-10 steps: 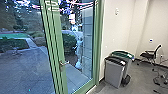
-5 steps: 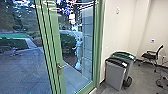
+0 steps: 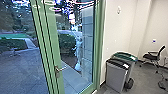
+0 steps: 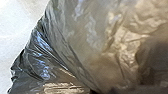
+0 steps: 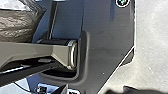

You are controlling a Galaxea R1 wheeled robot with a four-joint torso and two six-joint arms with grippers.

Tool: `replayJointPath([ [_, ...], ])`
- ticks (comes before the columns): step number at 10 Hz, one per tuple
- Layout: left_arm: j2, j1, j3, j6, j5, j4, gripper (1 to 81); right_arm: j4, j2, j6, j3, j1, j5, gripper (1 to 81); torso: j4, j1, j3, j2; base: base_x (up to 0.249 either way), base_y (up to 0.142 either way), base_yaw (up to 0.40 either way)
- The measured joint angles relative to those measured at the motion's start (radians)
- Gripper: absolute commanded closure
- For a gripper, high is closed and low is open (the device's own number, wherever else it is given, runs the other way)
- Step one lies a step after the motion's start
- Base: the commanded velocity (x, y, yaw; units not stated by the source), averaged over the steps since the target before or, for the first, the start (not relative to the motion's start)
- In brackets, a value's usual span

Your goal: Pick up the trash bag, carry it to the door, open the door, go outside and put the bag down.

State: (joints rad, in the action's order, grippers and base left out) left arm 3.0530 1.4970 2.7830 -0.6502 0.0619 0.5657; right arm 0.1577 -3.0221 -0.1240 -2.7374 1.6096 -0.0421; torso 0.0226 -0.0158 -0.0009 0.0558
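Got the trash bag point(image 4: 72, 42) right up close by the left arm, probably nearer that than the right arm, can't tell open from closed on either pair of jaws, with the door handle point(image 3: 58, 69) farther off, ahead and slightly left.

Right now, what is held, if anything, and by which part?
Likely the bag, close up in the left wrist view; by which part, I cannot tell.

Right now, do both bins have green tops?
No, the front bin has a black top, while the back bin has a green top.
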Motion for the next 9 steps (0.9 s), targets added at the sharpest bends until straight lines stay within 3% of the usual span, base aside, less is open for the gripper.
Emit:
replayJointPath([
  [9,0.0,0.0,0.0,0.0,0.0,0.0,81.1,0.0,-0.002,0.0,0.0,0.0,0.0,1.0,0.0,0.0,0.0,0.0,0.128,0.0,0.0],
])
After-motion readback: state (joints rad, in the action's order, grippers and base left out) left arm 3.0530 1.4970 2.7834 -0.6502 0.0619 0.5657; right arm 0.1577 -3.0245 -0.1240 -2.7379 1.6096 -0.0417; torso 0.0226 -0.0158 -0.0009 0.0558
